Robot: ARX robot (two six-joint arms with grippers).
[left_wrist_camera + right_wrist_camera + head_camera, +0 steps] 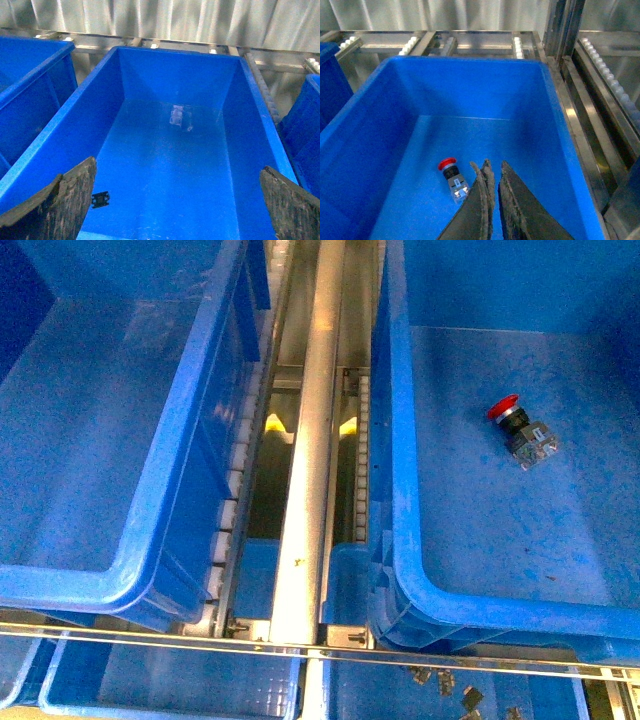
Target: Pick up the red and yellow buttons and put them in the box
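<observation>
One red button (520, 430) lies on its side on the floor of the right-hand deep blue box (400, 490), red cap toward the middle rail. In the right wrist view the same button (452, 177) lies just beside my right gripper (494, 162), which hangs over that box (555, 115), shut with nothing in it. My left gripper (178, 165) is open above the other deep blue box (80, 105). Nothing is between its worn fingers (70, 195). A small black piece (100, 200) lies on that box's floor. No yellow button is in view. Neither arm shows in the front view.
A steel rail (315, 440) with roller tracks runs between the two boxes. Paler blue trays (150, 680) sit below the front edge, one with small metal parts (440, 678). Another blue bin (30, 75) stands beside the left box. A corrugated metal wall (445, 15) lies behind.
</observation>
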